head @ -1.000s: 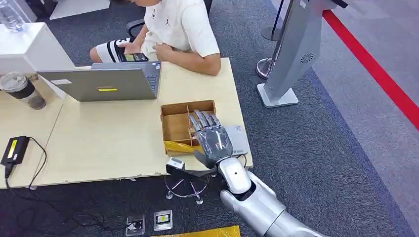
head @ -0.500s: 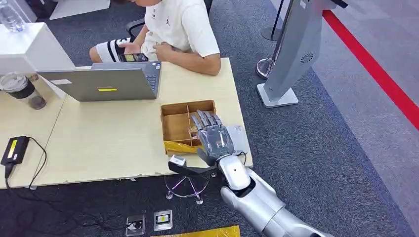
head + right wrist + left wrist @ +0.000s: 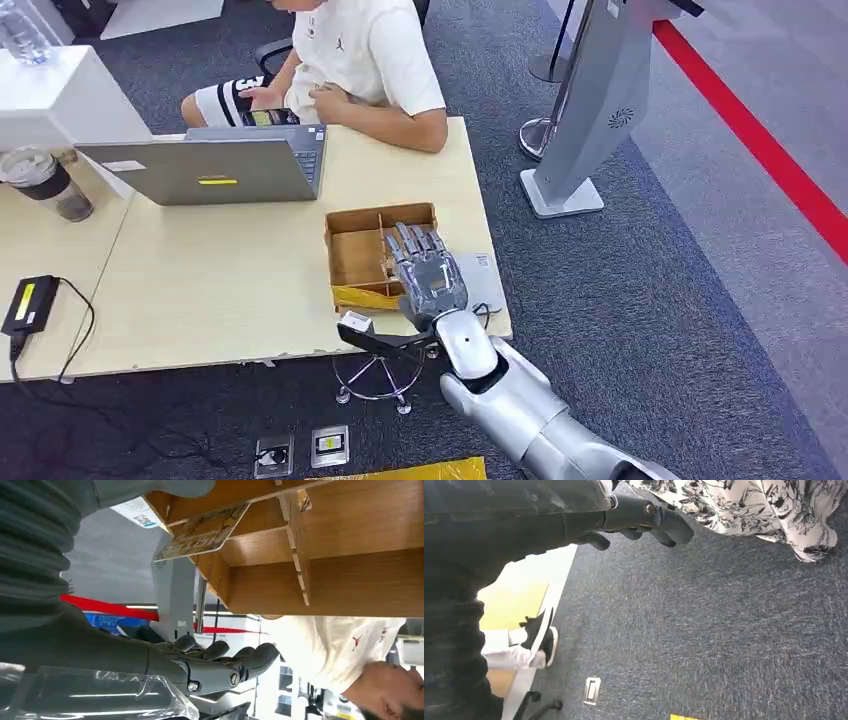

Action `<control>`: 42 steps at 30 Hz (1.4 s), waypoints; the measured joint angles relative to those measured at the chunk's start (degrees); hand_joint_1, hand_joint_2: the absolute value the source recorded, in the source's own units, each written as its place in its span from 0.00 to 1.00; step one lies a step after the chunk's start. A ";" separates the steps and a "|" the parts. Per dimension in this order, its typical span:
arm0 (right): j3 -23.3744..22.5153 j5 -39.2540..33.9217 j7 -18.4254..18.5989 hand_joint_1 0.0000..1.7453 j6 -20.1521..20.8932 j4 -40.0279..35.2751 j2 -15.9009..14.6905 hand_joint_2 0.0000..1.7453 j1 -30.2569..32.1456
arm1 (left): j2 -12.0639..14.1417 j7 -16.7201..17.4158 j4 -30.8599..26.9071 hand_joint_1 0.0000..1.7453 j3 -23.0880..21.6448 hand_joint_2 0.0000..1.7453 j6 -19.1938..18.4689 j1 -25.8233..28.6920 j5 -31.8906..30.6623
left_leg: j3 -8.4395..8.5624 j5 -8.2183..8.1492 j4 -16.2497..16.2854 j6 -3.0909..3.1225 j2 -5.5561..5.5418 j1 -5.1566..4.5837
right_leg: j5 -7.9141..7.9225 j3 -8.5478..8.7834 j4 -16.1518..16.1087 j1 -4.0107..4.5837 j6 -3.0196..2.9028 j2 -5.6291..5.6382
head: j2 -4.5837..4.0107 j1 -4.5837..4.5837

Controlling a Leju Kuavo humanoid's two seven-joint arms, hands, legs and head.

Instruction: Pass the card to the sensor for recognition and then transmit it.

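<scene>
The right hand (image 3: 428, 277) hovers palm down over the right part of a wooden box (image 3: 358, 245) near the table's (image 3: 230, 290) front right corner, at about five o'clock from the laptop (image 3: 215, 165). Its fingers are stretched forward and slightly apart, and it has hold of nothing; in the right wrist view the fingers (image 3: 227, 664) hang in the air, clear of the box's dividers. The card (image 3: 202, 531), printed with a pattern, leans tilted in one of the box's compartments, seen close in the right wrist view; from the head view the hand covers that spot, so which compartment it is cannot be told. The hand seems to be set there so the fingers can drop onto the card and lift it out, which would be the opening step of the task, with nothing yet shown to the sensor. A flat grey slab (image 3: 484, 282) lies on the table at three o'clock from the box, just beside the hand; it may be the sensor, and its nearness would keep the carry short. A person (image 3: 365, 55) in a white shirt sits at the far side of the table, at twelve o'clock from the box. The left hand (image 3: 639, 522) hangs over grey carpet with fingers open and nothing in them.
</scene>
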 joint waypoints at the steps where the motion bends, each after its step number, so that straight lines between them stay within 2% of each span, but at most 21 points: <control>1: 0.00 0.00 0.00 0.27 0.00 0.28 0.09 1.00 -0.09 | 0.00 0.00 0.00 0.00 0.00 1.00 -0.02 0.00 0.00 | 0.00 0.00 0.00 0.00 0.00 0.00 | 0.00 0.00 0.00 0.00 0.00 0.00 | 0.00 0.00; 6: 0.00 0.04 0.35 0.20 -0.04 1.53 0.33 1.00 -0.50 | 0.00 -0.13 0.00 0.00 0.00 1.00 -0.02 0.00 0.00 | 0.00 0.00 0.00 0.00 0.00 0.00 | 0.00 0.00 0.00 0.00 0.00 0.00 | 0.00 0.00; 10: 0.00 0.55 0.70 0.26 -0.15 2.71 0.48 1.00 -0.89 | 0.00 -0.15 0.00 0.00 0.00 1.00 0.00 0.00 0.02 | 0.00 0.00 0.00 0.00 0.00 0.00 | 0.00 -0.01 0.00 0.00 0.00 0.00 | 0.00 0.00; 12: 0.00 0.79 1.01 0.23 -0.15 3.58 0.63 1.00 -1.14 | 0.00 -0.13 0.00 0.00 0.00 1.00 0.02 0.00 0.04 | 0.00 0.00 0.00 0.00 0.00 0.00 | 0.00 0.00 0.00 0.00 0.00 0.00 | 0.00 0.00; 15: 0.00 0.96 1.27 0.24 -0.24 4.37 0.66 1.00 -1.23 | 0.00 -0.13 0.00 0.00 0.00 1.00 0.04 0.01 0.13 | 0.00 0.00 0.00 0.00 0.00 0.00 | 0.00 0.00 0.00 0.00 0.00 0.00 | 0.00 0.00; 17: 0.00 1.11 1.49 0.28 -0.41 4.96 0.70 1.00 -1.37 | 0.00 0.02 0.00 0.00 0.00 1.00 0.09 0.01 0.15 | 0.00 0.00 0.00 0.00 0.00 0.00 | 0.00 0.00 0.00 0.00 0.00 0.00 | 0.00 0.00; 18: 0.00 1.11 1.55 0.36 -0.42 5.29 0.77 1.00 -1.48 | 0.00 0.07 0.00 0.00 0.00 1.00 0.09 0.01 0.15 | 0.00 0.00 0.00 0.00 0.00 0.00 | 0.00 0.00 0.00 0.00 0.00 0.00 | 0.00 0.02; 25: -0.04 1.16 1.57 0.36 -0.57 6.67 0.76 1.00 -1.86 | 0.00 0.48 0.00 0.00 0.00 1.00 0.11 0.01 0.13 | 0.00 0.00 0.00 0.00 0.00 0.00 | 0.00 -0.01 0.00 0.00 0.00 0.00 | 0.00 0.00; 26: -0.04 1.16 1.57 0.40 -0.57 6.82 0.76 1.00 -1.91 | -0.02 0.48 0.00 0.00 0.00 1.00 0.11 0.01 0.13 | 0.00 0.00 0.00 0.00 0.00 0.00 | 0.00 0.00 0.00 0.00 0.00 0.00 | 0.00 0.00; 28: -0.07 1.14 1.57 0.34 -0.57 7.12 0.79 1.00 -1.97 | 0.00 0.48 0.00 0.00 0.00 1.00 0.11 0.01 0.13 | 0.00 0.00 0.00 0.00 0.00 0.00 | 0.00 -0.01 0.00 0.00 0.00 0.00 | 0.00 0.00; 29: -0.06 1.11 1.57 0.35 -0.59 7.28 0.79 1.00 -2.01 | 0.00 0.48 0.00 0.00 0.00 1.00 0.11 0.01 0.13 | 0.00 0.00 0.00 0.00 0.00 0.00 | 0.00 0.00 0.00 0.00 0.00 0.00 | 0.00 0.00; 30: -0.07 1.11 1.57 0.37 -0.61 7.39 0.79 1.00 -2.06 | 0.00 0.48 0.00 0.00 0.00 1.00 0.13 0.01 0.13 | 0.00 0.00 0.00 0.00 0.00 0.00 | 0.00 -0.01 0.00 0.00 0.00 0.00 | 0.00 0.02; 33: -0.07 1.07 1.53 0.54 -0.87 7.71 0.79 1.00 -2.27 | -0.02 0.63 0.00 0.00 0.00 1.00 0.26 0.01 0.13 | 0.00 0.00 0.00 0.00 0.00 0.00 | 0.00 0.00 0.00 0.00 0.00 0.00 | 0.00 0.00; 36: -0.11 0.73 1.46 0.61 -1.22 8.17 0.79 1.00 -2.49 | -0.02 0.66 0.00 0.00 0.00 1.00 0.57 0.01 0.13 | 0.00 0.00 0.00 0.00 0.00 0.00 | 0.00 0.00 0.00 0.00 0.00 0.00 | 0.00 0.00; 38: -0.20 0.48 1.40 0.71 -1.59 8.44 0.81 1.00 -2.60 | -0.04 0.66 0.00 0.00 0.00 1.00 0.72 0.01 0.15 | 0.00 0.00 0.00 0.00 0.00 0.00 | 0.00 0.00 0.00 0.00 0.00 0.00 | 0.00 0.00; 39: -0.22 0.44 1.25 0.72 -1.75 8.61 0.83 1.00 -2.67 | -0.09 0.66 0.00 0.00 0.00 1.00 0.83 0.01 0.15 | 0.00 0.00 0.00 0.00 0.00 0.00 | 0.00 0.00 0.00 0.00 0.00 0.00 | 0.00 0.00; 41: -0.35 0.42 1.03 0.86 -1.92 8.92 0.94 1.00 -2.83 | -0.18 0.79 0.00 0.00 0.00 1.00 1.01 0.01 0.17 | 0.00 0.00 0.00 0.00 0.00 0.00 | 0.00 -0.01 0.00 0.00 0.00 0.00 | 0.00 0.00; 42: -0.48 0.42 0.96 0.87 -1.97 9.07 1.01 1.00 -2.89 | -0.22 0.94 0.00 0.00 0.02 1.00 1.03 0.00 0.17 | 0.00 0.00 0.00 0.00 0.00 0.00 | 0.00 -0.01 0.00 0.00 0.00 0.00 | 0.00 0.00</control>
